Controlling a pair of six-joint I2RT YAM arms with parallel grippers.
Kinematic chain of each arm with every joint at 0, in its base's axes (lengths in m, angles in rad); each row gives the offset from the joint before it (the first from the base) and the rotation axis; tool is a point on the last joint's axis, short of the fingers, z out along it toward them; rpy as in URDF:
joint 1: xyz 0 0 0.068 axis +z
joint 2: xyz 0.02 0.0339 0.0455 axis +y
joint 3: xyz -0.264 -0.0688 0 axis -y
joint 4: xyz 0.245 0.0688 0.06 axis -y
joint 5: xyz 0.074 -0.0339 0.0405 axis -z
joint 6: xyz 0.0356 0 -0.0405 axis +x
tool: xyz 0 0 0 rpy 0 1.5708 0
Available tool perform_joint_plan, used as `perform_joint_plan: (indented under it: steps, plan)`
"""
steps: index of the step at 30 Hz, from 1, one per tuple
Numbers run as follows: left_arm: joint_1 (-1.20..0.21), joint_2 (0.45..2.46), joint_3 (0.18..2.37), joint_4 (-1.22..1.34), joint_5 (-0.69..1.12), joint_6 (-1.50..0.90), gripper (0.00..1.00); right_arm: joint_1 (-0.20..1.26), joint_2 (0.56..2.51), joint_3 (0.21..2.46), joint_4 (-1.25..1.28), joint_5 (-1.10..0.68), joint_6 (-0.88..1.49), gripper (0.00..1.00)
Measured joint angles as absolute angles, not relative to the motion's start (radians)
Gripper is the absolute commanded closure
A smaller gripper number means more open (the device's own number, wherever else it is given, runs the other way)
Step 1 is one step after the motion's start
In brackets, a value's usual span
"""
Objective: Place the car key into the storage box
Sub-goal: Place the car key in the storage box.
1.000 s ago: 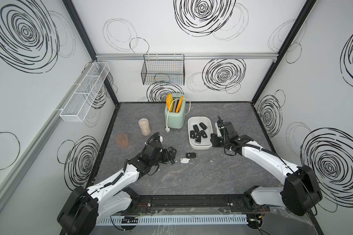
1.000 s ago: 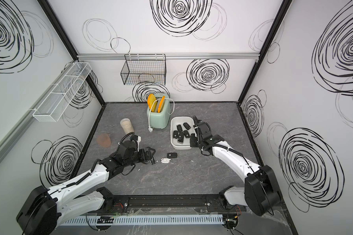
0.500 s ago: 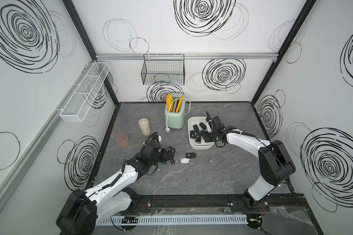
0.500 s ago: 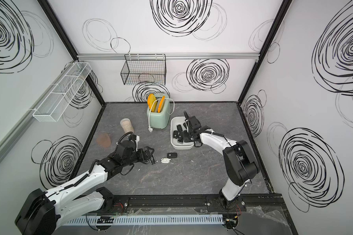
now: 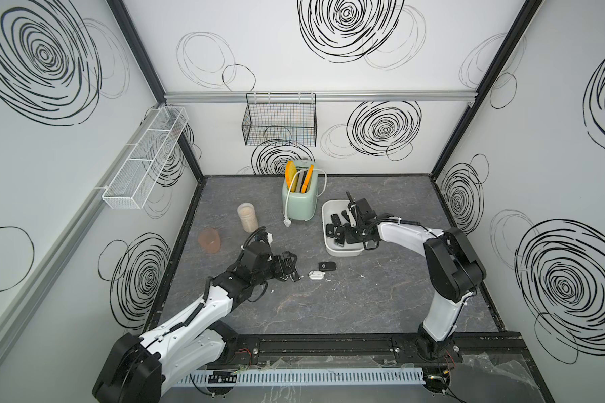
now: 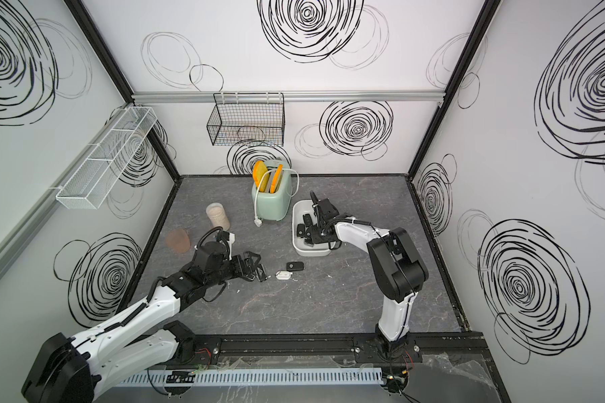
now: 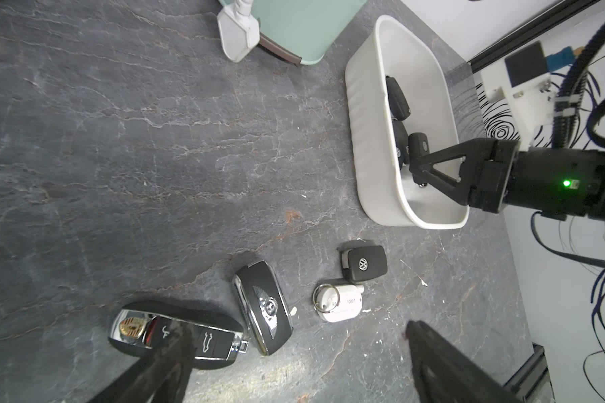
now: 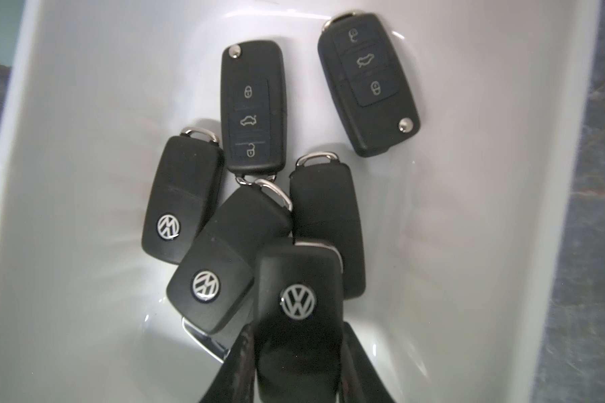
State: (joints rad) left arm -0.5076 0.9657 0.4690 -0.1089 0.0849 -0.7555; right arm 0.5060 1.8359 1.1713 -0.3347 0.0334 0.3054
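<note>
The white storage box [image 5: 342, 252] [image 6: 311, 252] stands right of the toaster and holds several black car keys [image 8: 252, 104]. My right gripper [image 8: 297, 366] [image 5: 348, 235] reaches down inside the box, shut on a black VW car key [image 8: 299, 314] held just above the others. My left gripper [image 5: 290, 270] [image 7: 299, 331] rests low over the table, open, with nothing between its fingers. Near it lie a Bentley key [image 7: 262, 307], a Porsche key [image 7: 175, 335], another black VW key [image 5: 327, 266] [image 7: 364, 264] and a white tag [image 7: 339, 303].
A mint toaster [image 5: 299, 202] with its white plug [image 5: 288, 222] stands left of the box. A beige jar [image 5: 247, 217] and a pink cup [image 5: 209, 240] sit at the left. A black wire basket [image 5: 280, 120] and a white mesh rack [image 5: 144, 160] hang on the walls.
My right arm has swung left from the box's right side to over the box and lowered the held key into it. The left arm has hardly moved.
</note>
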Motion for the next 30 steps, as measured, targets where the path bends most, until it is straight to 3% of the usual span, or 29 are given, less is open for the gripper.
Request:
perform_joint_plan:
  steps: [5,13,30]
  plan:
    - [-0.506,0.941,0.454,-0.115,0.085,-0.756,0.02,0.506,1.861,1.187,-0.336,0.034,0.306,0.65]
    - [-0.490,0.898,0.434,-0.122,0.084,-0.756,0.02,0.506,1.866,1.204,-0.340,0.031,0.311,0.44]
    - [-0.461,0.879,0.434,-0.182,0.083,-0.747,0.02,0.563,1.509,1.170,-0.344,-0.093,0.286,0.32]
